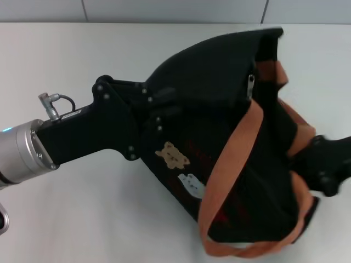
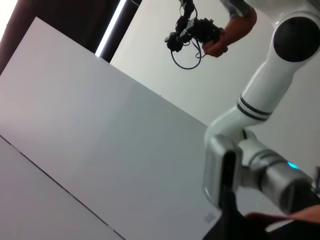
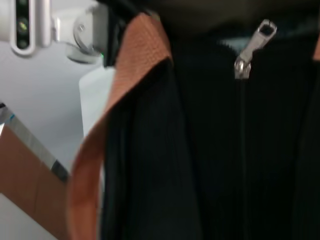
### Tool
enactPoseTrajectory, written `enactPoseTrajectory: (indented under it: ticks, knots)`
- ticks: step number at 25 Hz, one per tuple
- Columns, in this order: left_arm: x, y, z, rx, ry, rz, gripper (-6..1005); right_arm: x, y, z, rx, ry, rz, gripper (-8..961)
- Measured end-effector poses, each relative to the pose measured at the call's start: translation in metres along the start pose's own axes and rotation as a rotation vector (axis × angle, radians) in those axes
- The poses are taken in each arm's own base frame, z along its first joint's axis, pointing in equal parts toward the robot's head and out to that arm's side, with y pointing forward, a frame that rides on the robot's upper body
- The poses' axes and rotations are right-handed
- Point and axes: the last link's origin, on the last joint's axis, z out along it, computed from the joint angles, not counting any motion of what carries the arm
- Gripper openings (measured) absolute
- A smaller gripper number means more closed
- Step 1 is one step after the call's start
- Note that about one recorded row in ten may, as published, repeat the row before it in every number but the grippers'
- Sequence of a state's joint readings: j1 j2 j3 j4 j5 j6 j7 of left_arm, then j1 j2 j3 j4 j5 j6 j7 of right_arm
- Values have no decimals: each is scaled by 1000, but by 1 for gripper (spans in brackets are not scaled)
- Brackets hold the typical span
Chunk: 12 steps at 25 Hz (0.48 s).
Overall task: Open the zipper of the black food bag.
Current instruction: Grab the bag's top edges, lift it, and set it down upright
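Where bag (image 1: 219, 126) is, white table (image 1: 82, 213), grey wall (image 1: 164, 10)

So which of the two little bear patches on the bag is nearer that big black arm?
The tan bear patch: it sits closest to the left gripper, which presses against the black food bag. The white bear patch lies farther down.

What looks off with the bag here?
The bag is not upright: it is held at a tilt, handles sprawled. The left gripper is at one side, the right gripper at the other.
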<state>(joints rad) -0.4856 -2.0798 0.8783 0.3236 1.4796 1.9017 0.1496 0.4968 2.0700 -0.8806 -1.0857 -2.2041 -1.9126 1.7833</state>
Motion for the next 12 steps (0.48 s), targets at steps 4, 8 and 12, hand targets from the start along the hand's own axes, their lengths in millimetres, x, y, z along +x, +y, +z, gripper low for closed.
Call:
enactPoseTrajectory:
  ticks: [4, 8, 12]
  knots:
    - [1, -1, 2, 2, 17, 2, 90, -1, -14, 29, 16, 19, 4, -1]
    - [3, -2, 3, 7, 34, 2, 88, -10, -30, 48, 72, 18, -4, -1]
    - [6, -2, 3, 11, 51, 0, 86, -28, -36, 53, 102, -61, -23, -1]
